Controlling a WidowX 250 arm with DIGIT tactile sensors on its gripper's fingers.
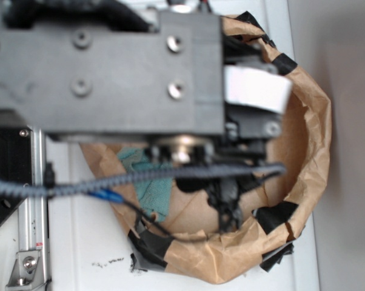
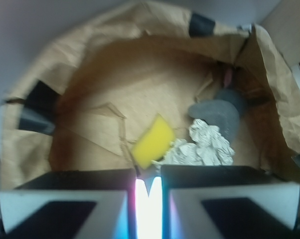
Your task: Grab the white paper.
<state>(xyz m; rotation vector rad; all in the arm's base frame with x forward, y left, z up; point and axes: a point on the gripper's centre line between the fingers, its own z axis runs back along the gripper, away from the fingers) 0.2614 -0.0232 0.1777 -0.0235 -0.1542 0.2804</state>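
Gripper point(image 2: 149, 191): jaws nearly together, a thin bright gap between them, nothing held.
White paper point(image 2: 204, 147): crumpled wad just beyond the jaws, slightly right; long axis runs left-right.
Neighbours: yellow sponge point(image 2: 153, 140) touching its left end; grey lump point(image 2: 217, 113) right behind.
Container: brown paper basin point(image 2: 90, 99) holds all three; teal cloth point(image 1: 152, 182) inside too.
Room: bare floor left of the sponge; wall close on the right.
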